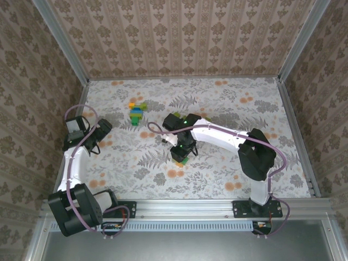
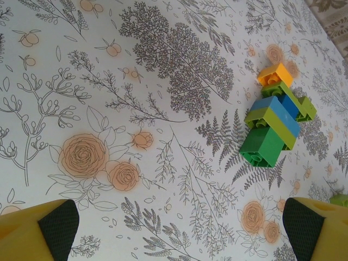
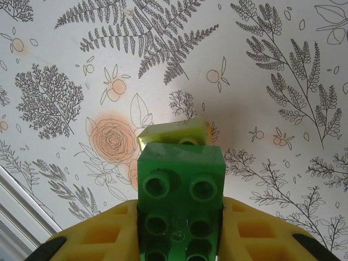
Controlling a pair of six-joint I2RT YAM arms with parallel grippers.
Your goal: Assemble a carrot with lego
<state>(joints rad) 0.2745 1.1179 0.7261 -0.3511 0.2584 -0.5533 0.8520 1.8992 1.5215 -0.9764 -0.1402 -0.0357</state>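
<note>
Over the table [image 1: 255,103] centre, the right gripper [image 3: 181,234] clamps a green lego stack [image 3: 181,168], its long axis running straight out past the fingers, while the left gripper [image 2: 182,234] gapes empty near the left edge.

My right claw [image 3: 179,236] yellow, gripping a dark green brick [image 3: 181,190], lime brick [image 3: 173,132] beyond, white cloth [image 3: 261,65] printed with grey ferns and peach roses, orange-lime-blue-green stack [image 2: 274,114] upper right of left wrist view
</note>
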